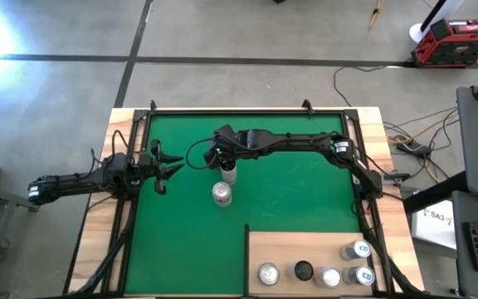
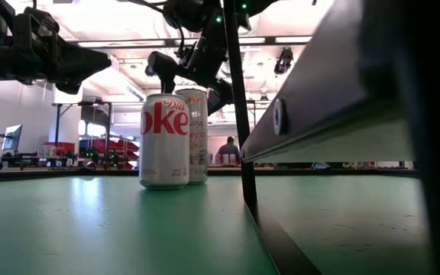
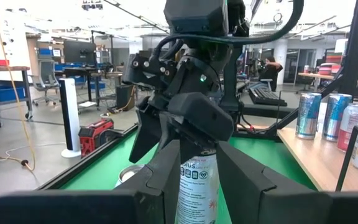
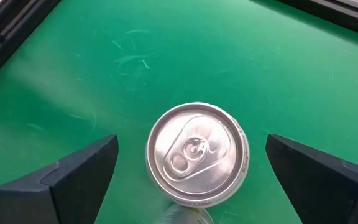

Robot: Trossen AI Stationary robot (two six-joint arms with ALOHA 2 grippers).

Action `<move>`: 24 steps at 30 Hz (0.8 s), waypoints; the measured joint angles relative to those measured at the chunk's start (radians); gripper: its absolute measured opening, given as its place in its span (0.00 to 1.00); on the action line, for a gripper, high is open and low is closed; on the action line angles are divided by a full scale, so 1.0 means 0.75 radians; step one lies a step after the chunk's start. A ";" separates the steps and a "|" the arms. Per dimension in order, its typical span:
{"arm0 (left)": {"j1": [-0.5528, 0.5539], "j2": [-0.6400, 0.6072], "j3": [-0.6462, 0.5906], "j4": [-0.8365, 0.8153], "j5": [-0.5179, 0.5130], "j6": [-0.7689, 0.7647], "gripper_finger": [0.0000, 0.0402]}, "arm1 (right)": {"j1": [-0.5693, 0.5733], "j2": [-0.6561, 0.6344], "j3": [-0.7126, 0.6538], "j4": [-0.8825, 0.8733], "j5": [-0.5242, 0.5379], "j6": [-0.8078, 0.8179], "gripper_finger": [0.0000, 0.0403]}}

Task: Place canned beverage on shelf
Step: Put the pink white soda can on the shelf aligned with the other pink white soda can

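**Right gripper lined up over the can, not grabbed yet**

The right gripper (image 1: pixel 225 159) hangs at a slant above the tall can (image 4: pixel 196 154) near the middle of the mat (image 1: pixel 305 191), jaws spread wide with one finger on either side of the lid and clear air between. Nothing is held. The can stands upright, so its long axis points right up, and I'd say the next move is just a drop down and a squeeze.

The thing to watch is the Diet Coke can (image 2: pixel 164 140), standing just beside the tall one on the side toward the mat's near edge. In the low view they look almost touching, though I can't tell if they actually do. A finger coming down on that side could easily clip it.

The left gripper (image 1: pixel 166 170) waits near the mat's left edge, fingers mostly closed and empty, pointing at the cans. The right arm is clearly the nearer one.

The shelf (image 1: pixel 289 249) sits at the mat's near right corner, already carrying several cans along its near edge, with bare plywood left.
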 joint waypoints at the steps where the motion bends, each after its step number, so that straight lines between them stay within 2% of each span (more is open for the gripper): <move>1: 0.000 0.000 0.000 0.000 0.000 0.000 0.22 | 0.000 0.000 0.000 -0.003 0.000 -0.001 0.99; 24: 0.000 0.000 0.000 0.000 0.000 0.000 0.22 | -0.054 0.043 -0.006 0.000 -0.096 -0.038 0.99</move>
